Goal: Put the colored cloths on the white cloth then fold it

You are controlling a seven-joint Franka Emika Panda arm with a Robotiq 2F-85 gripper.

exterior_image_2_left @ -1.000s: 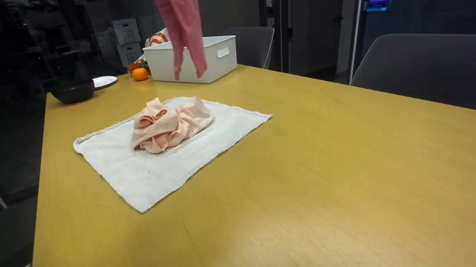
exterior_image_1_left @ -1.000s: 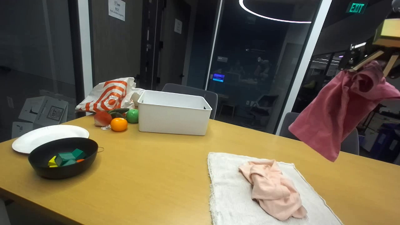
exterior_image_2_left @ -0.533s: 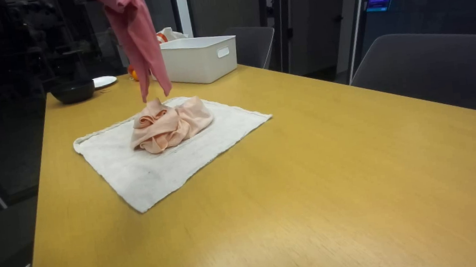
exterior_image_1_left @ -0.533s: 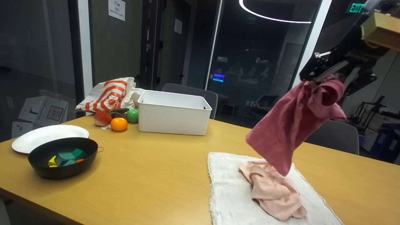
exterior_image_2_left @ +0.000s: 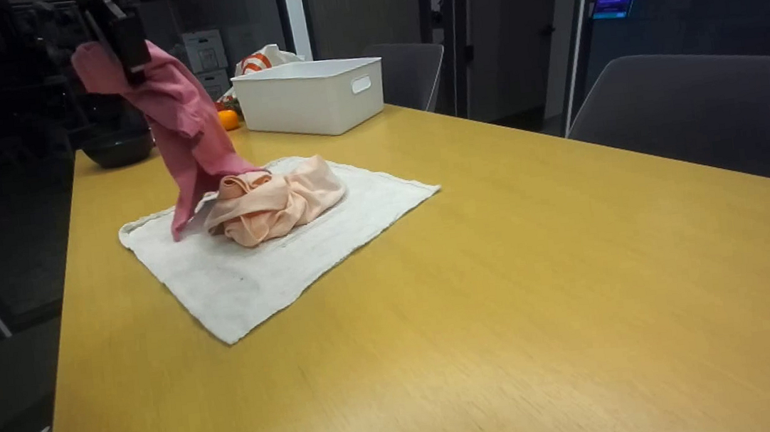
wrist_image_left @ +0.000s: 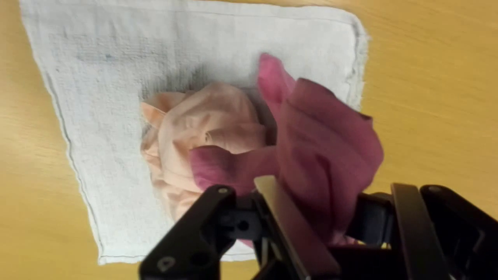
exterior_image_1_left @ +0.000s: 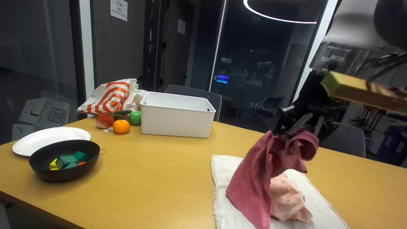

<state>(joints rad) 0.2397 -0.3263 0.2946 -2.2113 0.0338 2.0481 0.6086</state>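
Note:
A white cloth lies flat on the table, also in view in an exterior view and the wrist view. A crumpled peach cloth lies on it, partly hidden in an exterior view. My gripper is shut on a dark pink cloth, which hangs from it. In an exterior view the pink cloth reaches down to the white cloth, and one edge meets the peach cloth. In the wrist view the pink cloth is bunched between the fingers.
A white bin stands at the back. Toy fruit, such as an orange one, and a white-and-red bag are beside it. A black bowl with blocks and a white plate stand near the table's end. Chairs line one side.
My gripper has moved down and over the white cloth, carrying the pink cloth. The pink cloth's lower end has come down beside the peach cloth. The white and peach cloths have hardly moved.

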